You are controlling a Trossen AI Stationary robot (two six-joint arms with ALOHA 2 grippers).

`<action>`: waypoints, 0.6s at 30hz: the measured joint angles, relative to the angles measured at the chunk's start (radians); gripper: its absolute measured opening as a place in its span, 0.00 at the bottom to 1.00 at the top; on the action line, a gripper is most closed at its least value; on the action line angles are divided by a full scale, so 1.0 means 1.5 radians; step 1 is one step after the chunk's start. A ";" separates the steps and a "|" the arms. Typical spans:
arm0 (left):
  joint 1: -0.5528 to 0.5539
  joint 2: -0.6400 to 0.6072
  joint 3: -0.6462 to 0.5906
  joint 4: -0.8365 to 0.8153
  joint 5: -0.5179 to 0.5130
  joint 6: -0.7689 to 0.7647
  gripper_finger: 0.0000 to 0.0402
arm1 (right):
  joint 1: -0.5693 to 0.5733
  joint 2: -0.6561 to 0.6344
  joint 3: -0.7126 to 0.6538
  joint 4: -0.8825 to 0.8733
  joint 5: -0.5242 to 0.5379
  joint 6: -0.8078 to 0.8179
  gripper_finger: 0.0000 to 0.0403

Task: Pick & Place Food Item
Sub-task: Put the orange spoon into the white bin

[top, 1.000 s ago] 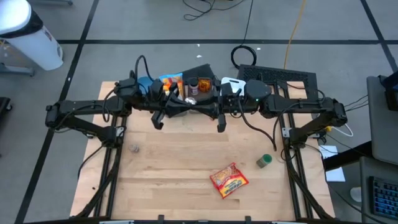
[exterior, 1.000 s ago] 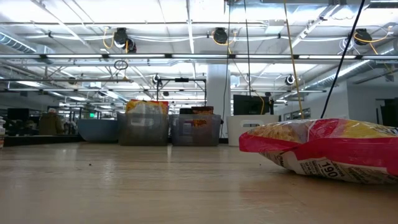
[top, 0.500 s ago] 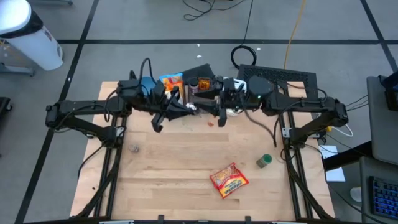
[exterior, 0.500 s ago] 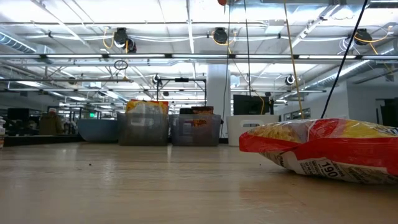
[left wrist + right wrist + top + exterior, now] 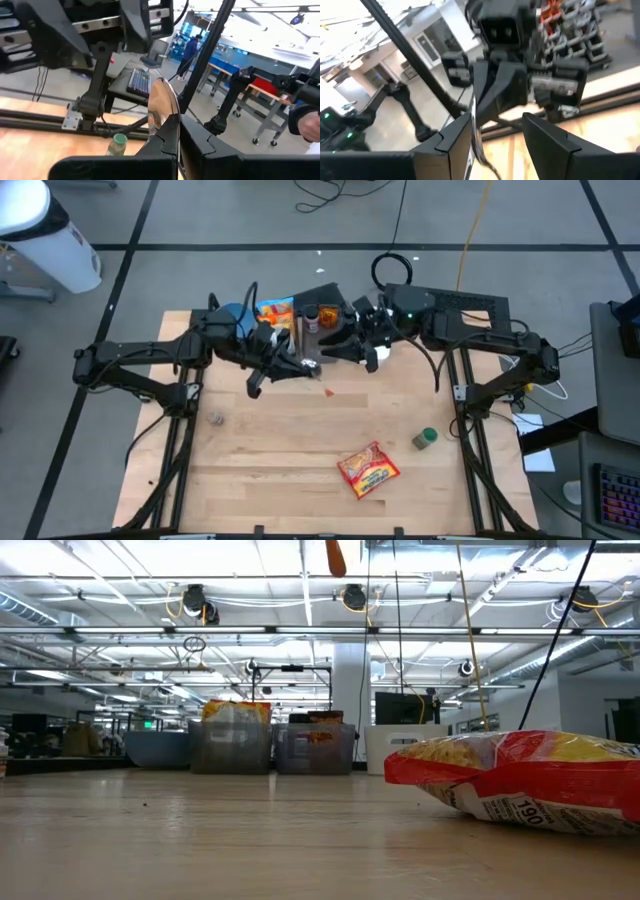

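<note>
Half a second back the two grippers were meeting over the table's far edge; now the right gripper (image 5: 338, 348) is still beside the left one with its jaws part open and nothing between them. The left gripper (image 5: 298, 366) is clamped tight on the shiny silver item (image 5: 162, 102), whose orange-red tip (image 5: 328, 391) hangs above the wooden table (image 5: 260, 470), so the hand-over and placing remain. On the table lie one red-and-yellow snack packet (image 5: 368, 470), one green-lidded jar (image 5: 426, 438) and one small grey object (image 5: 214, 417).
</note>
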 joint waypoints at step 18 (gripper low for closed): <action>0.011 0.011 0.059 -0.131 0.003 0.044 0.01 | -0.011 0.031 0.085 -0.173 -0.053 -0.046 0.42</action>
